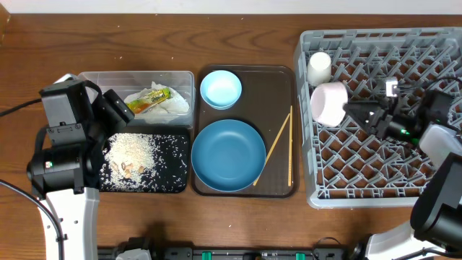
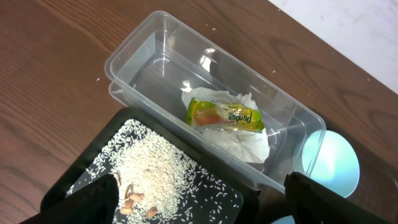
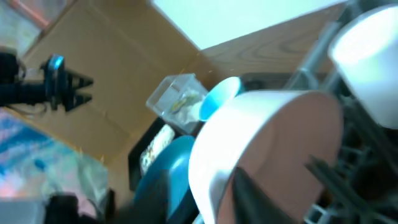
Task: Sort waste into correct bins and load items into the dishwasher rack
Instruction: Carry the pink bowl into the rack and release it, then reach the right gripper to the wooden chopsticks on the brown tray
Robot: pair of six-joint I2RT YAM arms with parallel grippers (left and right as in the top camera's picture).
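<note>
- Your right gripper (image 1: 364,114) sits right of centre in the overhead frame. Its fingers are at the small pale-pink bowl (image 1: 328,103). The wrist view is too blurred to tell whether they pinch the rim or stand parted from it.
- That bowl stands on its edge among the pegs of the large grey plastic dishwasher rack (image 1: 346,198), probably so the pegs prop it and it can drain. The small white cup (image 1: 319,67) is racked just above it in the frame.
- Your left gripper (image 1: 115,108) is spread wide and holds nothing. It hovers at the left of the frame, where the two bins meet.
- The clear plastic rectangular tub (image 1: 94,79) holds the crumpled white paper napkin (image 1: 173,108) and the yellow-green snack wrapper (image 1: 148,100). The loose white rice (image 1: 130,152) lies on the shallow black tray (image 1: 180,184), so the food scraps look kept apart from the dry rubbish.
- On the brown serving tray (image 1: 274,87), mid-frame, you have yet to rack three things: the small light-blue bowl (image 1: 220,88), the large dark-blue bowl (image 1: 228,154) and the thin wooden chopsticks (image 1: 289,155).
- The left wrist view and the overhead both show the wrapper resting on top of the napkin, and brownish bits among the rice.
- Only the overhead shows the chopsticks.
- The right wrist view adds the pink bowl's hollow, close up.
</note>
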